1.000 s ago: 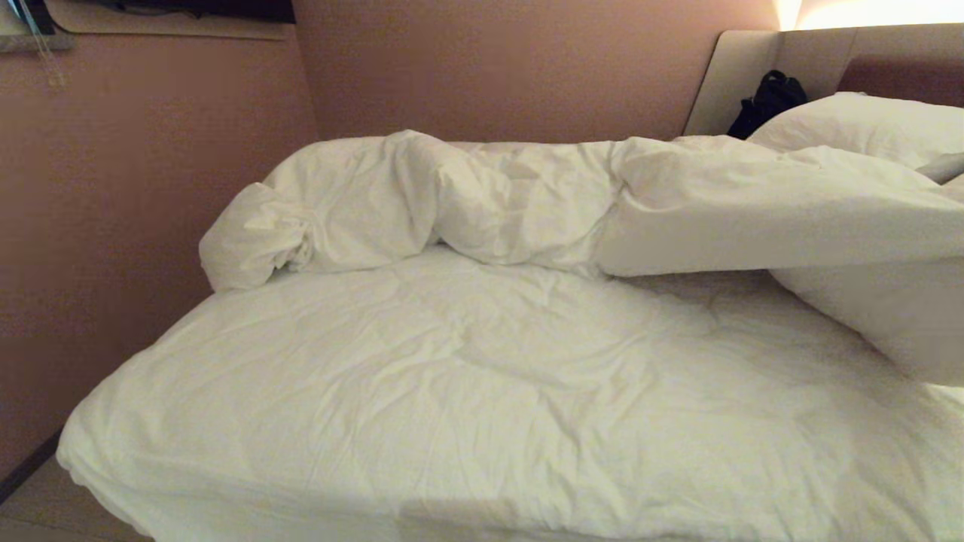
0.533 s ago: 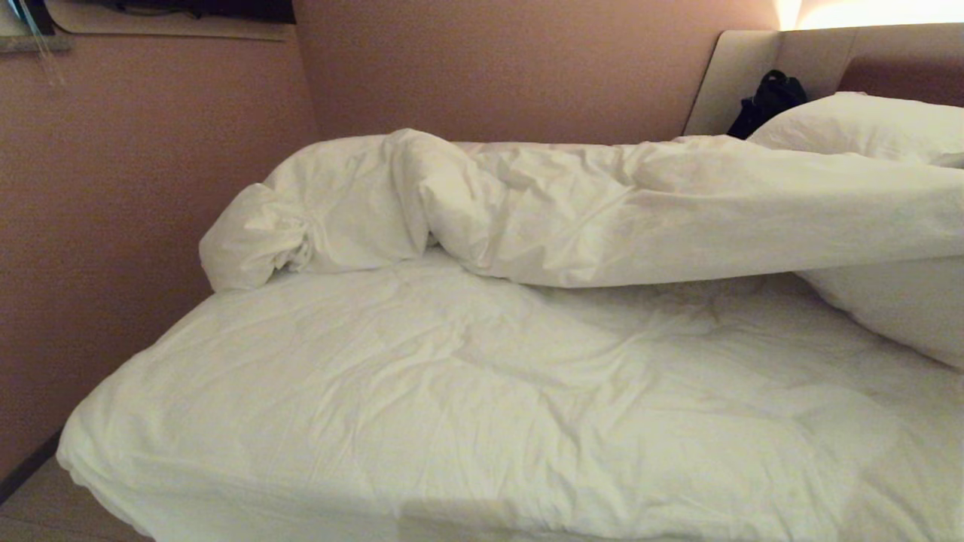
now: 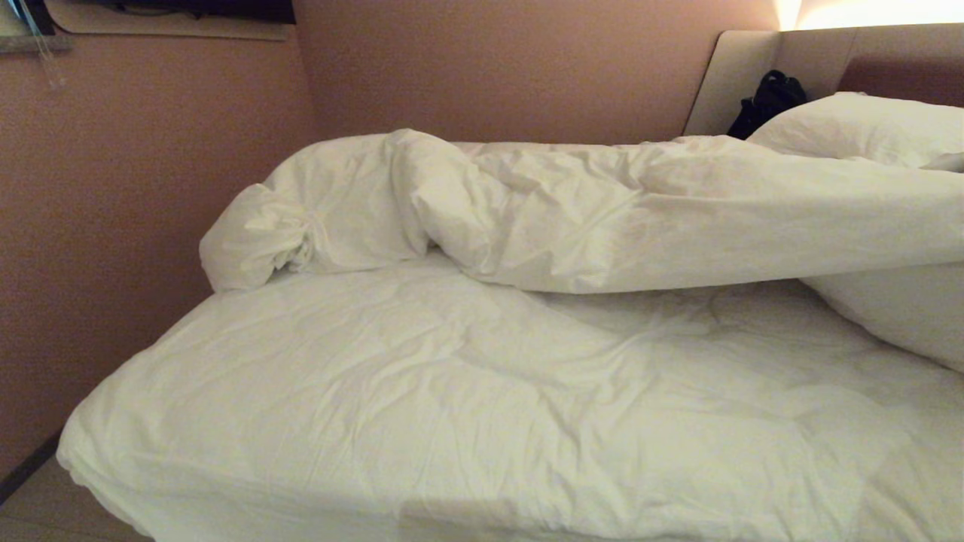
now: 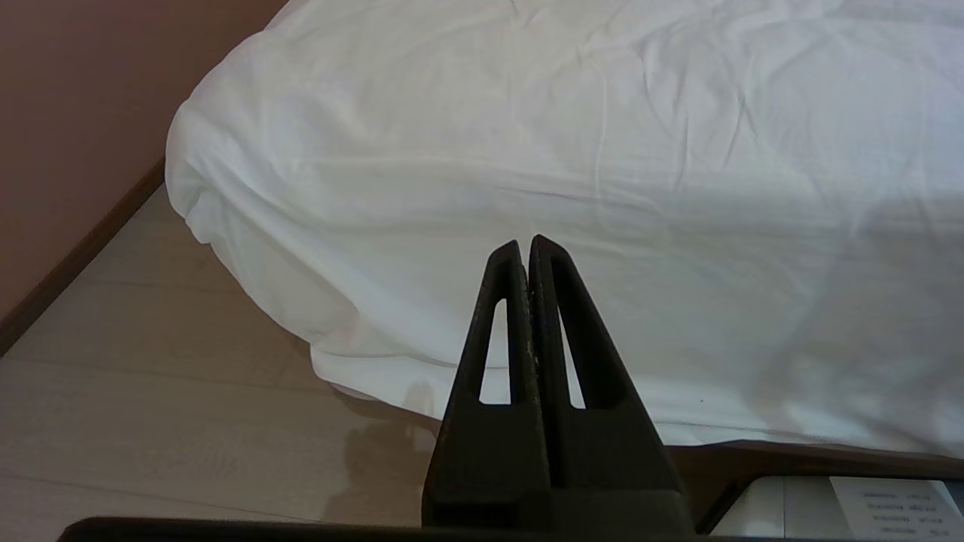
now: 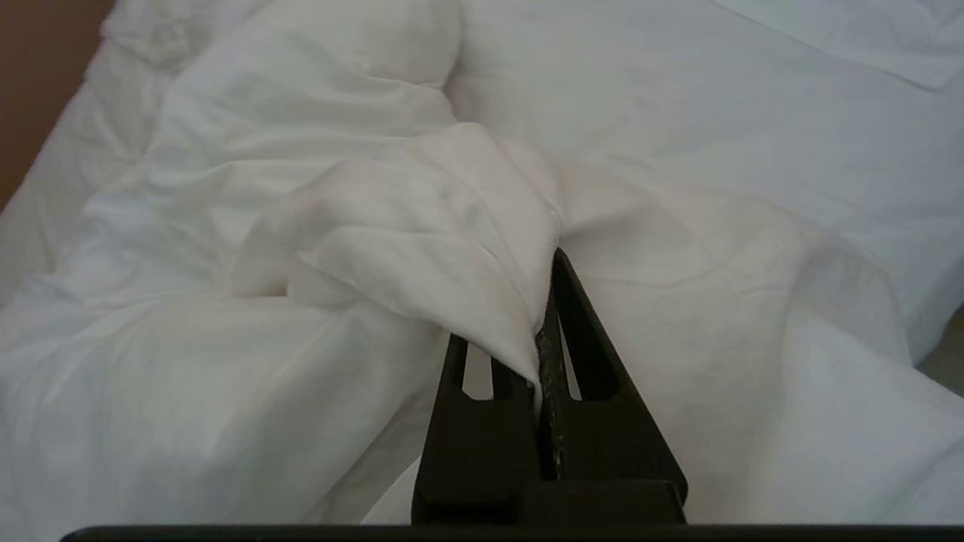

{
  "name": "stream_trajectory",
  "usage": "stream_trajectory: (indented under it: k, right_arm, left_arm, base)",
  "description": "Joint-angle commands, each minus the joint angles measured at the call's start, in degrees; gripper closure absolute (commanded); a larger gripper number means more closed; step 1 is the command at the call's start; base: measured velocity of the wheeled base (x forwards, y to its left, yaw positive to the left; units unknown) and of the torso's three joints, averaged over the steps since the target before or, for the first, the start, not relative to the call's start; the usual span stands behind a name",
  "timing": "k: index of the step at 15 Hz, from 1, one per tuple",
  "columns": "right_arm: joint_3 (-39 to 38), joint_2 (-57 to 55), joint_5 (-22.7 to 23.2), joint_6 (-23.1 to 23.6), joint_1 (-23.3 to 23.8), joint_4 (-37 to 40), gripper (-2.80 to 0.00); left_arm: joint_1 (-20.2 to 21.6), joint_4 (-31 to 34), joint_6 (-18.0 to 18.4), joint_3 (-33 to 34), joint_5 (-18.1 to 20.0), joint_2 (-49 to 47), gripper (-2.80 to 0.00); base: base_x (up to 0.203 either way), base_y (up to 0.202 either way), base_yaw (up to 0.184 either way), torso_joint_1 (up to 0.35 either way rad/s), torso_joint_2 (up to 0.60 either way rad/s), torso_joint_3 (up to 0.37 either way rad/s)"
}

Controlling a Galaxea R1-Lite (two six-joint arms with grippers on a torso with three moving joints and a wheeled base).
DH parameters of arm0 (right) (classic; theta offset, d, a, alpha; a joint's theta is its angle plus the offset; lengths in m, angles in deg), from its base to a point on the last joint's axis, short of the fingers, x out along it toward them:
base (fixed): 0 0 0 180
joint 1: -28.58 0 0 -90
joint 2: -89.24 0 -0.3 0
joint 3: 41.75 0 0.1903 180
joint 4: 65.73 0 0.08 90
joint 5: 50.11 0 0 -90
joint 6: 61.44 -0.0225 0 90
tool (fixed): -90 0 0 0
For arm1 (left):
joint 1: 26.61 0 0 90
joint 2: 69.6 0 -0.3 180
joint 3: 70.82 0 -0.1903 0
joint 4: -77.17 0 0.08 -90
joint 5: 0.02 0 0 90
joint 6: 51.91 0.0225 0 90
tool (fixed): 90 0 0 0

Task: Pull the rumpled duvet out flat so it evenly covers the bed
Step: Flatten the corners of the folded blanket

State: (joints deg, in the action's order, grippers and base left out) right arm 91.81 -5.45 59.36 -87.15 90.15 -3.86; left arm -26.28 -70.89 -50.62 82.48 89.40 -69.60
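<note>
Across the bed, the puffy creased duvet lies bunched; right gripper fingers pinch its fold, apparently cotton.

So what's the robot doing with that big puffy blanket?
It's making the bed. The right claw is shut on a fold of the white duvet and holds it lifted, stretched toward the pillow end. The rest is bunched in a lump by the wall, so the duvet isn't flat yet. The left claw is shut, holding nothing, parked low by the bed's near edge.
</note>
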Motion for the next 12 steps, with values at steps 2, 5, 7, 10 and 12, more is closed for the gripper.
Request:
stream_trajectory:
  k: [2,5,7,10,12]
  right_arm:
    - [-0.3,-2.2,-0.2,-0.3,0.9,0.2,0.0]
    - [-0.4,-4.3,-0.2,-0.3,1.8,0.2,0.0]
    - [-0.2,-4.8,-0.2,-0.2,2.1,0.3,0.0]
    - [-0.2,-4.3,-0.2,-0.3,2.2,0.2,0.0]
    - [-0.1,-3.7,0.0,-0.3,2.6,0.1,0.0]
  left_arm:
    - [0.0,0.0,0.0,0.0,-0.1,0.0,0.0]
    - [0.0,0.0,0.0,0.0,0.0,0.0,0.0]
    - [0.0,0.0,0.0,0.0,0.0,0.0,0.0]
    - [0.0,0.0,0.0,0.0,0.0,0.0,0.0]
    - [0.0,0.0,0.0,0.0,0.0,0.0,0.0]
  base:
    - [0.0,0.0,0.0,0.0,0.0,0.0]
    - [0.0,0.0,0.0,0.0,0.0,0.0]
    - [0.0,0.0,0.0,0.0,0.0,0.0]
    - [0.0,0.0,0.0,0.0,0.0,0.0]
    - [0.0,0.0,0.0,0.0,0.0,0.0]
